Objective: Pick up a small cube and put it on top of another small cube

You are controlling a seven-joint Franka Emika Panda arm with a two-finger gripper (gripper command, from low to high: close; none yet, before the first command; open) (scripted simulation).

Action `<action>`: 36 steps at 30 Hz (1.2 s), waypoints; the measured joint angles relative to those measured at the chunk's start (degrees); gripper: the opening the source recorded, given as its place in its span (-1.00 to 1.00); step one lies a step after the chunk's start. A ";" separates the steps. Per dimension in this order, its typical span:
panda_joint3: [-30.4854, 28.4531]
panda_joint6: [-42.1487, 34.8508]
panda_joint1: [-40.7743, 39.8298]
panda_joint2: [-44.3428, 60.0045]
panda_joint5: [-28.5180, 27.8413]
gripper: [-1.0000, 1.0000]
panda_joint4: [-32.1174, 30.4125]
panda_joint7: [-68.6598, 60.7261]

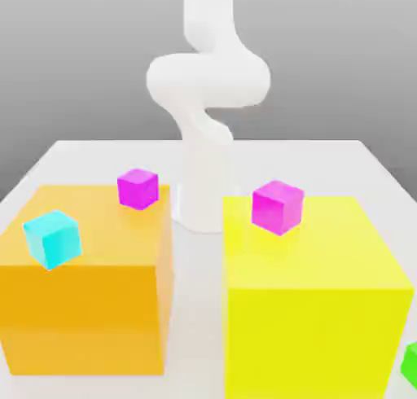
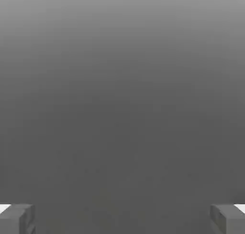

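The white arm point(image 1: 208, 88) rises from the far side of the desk point(image 1: 358, 165), behind two big blocks. On the orange block point(image 1: 85, 283), at the exterior view's left, sit a cyan cube point(image 1: 52, 238) near the front corner and a magenta cube point(image 1: 138, 188) at the back edge, well apart from each other. On the yellow block point(image 1: 313, 308), at the exterior view's right, sits a second magenta cube point(image 1: 278, 206) near its back corner. A green cube point(image 1: 410, 365) lies low on the desk, just beside the yellow block.

The small cubes stand high on the blocks, so I judge that the arm must come down from above and keep clear of the block edges. No cube is stacked yet, so the task seems to be at its start.

In the hand view the gripper point(image 2: 122, 218) has its fingertips point(image 2: 16, 218) far apart, with nothing between them. This wide opening probably prepares the first grasp, but which cube it will take I cannot tell.
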 joint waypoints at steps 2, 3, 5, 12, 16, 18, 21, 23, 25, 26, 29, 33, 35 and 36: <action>-1.60 0.73 3.60 4.31 1.77 0.00 0.51 -5.52; -2.26 1.07 5.22 6.38 2.69 0.00 0.76 -8.21; -3.46 1.74 8.29 10.48 4.53 0.00 1.25 -13.52; -5.50 4.02 17.02 24.79 10.73 0.00 2.96 -31.83; -4.54 5.38 20.07 32.83 13.31 0.00 3.92 -41.62; -3.69 6.19 22.02 36.75 13.96 0.00 4.37 -46.07; -2.57 7.60 24.21 42.46 13.95 0.00 4.97 -52.07; -1.76 8.66 25.28 46.15 13.27 0.00 5.33 -55.62; -0.83 9.82 26.00 49.72 11.97 0.00 5.66 -58.75; -0.38 10.42 26.39 51.47 11.10 0.00 5.82 -60.16; 0.70 12.27 27.99 56.53 7.59 0.00 6.27 -63.81; 1.06 14.62 30.88 62.81 1.10 0.00 6.88 -67.44; 1.06 17.04 31.61 66.55 -0.51 0.00 7.54 -68.19; 1.07 18.62 31.73 68.64 -0.74 0.00 7.95 -68.33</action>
